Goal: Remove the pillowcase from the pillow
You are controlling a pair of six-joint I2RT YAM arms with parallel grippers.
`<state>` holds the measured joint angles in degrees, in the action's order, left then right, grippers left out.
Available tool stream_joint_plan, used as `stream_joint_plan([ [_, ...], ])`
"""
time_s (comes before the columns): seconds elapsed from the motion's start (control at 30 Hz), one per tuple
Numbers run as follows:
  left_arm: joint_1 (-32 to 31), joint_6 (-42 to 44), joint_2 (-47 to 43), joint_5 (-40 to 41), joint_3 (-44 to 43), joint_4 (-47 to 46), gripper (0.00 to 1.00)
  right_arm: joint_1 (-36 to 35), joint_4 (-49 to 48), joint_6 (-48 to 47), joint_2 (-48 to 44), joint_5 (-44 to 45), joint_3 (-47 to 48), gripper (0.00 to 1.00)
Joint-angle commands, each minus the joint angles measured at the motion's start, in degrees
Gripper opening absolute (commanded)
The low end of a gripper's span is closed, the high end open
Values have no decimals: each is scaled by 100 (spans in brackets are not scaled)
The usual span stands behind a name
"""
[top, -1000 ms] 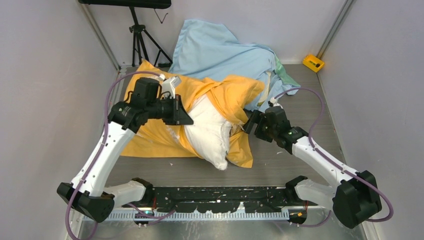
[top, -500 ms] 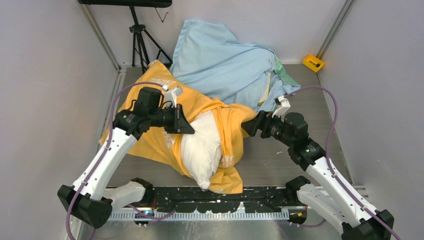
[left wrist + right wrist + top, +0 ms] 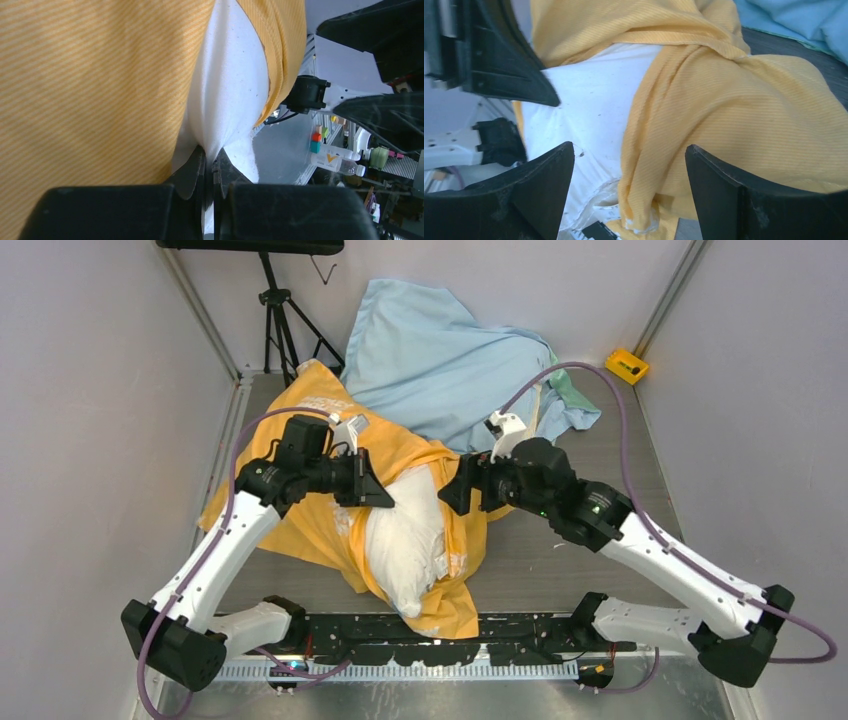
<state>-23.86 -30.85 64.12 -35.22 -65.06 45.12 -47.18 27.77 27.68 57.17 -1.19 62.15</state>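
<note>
The pillowcase (image 3: pixel 300 530) is half stripped, bunched round the pillow (image 3: pixel 405 540), whose white middle lies bare. The left gripper (image 3: pixel 210 162) pinches the pillow's cloth. The right gripper (image 3: pixel 629 155) gapes beside it (holding nothing) and, I judge, must next bite the orange fold and pull. Grey table (image 3: pixel 560 560) beneath the pillow; blue cloth (image 3: pixel 440 360) behind.

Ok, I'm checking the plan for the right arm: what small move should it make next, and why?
Probably ease the right gripper forward and close it on the pillowcase fold ahead. Its jaws stand open, facing that orange fold beside the bared white pillow, and grip nothing. The left gripper is shut on the pillow, which should anchor it for a pull.
</note>
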Motion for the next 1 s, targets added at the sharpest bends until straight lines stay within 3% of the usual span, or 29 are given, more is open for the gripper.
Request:
stream_joint_plan([
  [0.0,48,-84,-131,-100,-45,-518,0,-260,1020,-247,673,1448,312,86],
  [0.13,48,-51,-141,-47,-48,-481,0,-281,1189,-210,1027,1632,220,87],
  [0.27,48,57,-146,-21,-142,-362,0,-249,1532,-84,1214,2869,126,87],
  [0.37,48,141,-198,0,-195,-231,0,208,1803,127,1387,3479,39,86],
  [0.5,46,282,-312,146,-287,-10,0,1564,1202,353,1026,2640,-645,83],
  [0.6,48,295,-400,178,-374,111,0,2168,668,489,861,2000,-1175,78],
  [0.83,48,-70,-548,-334,-517,-125,0,2272,107,336,1426,1329,-1293,76],
  [0.97,48,-326,-535,-737,-490,-433,0,2271,-836,370,1453,-163,-1527,76],
])
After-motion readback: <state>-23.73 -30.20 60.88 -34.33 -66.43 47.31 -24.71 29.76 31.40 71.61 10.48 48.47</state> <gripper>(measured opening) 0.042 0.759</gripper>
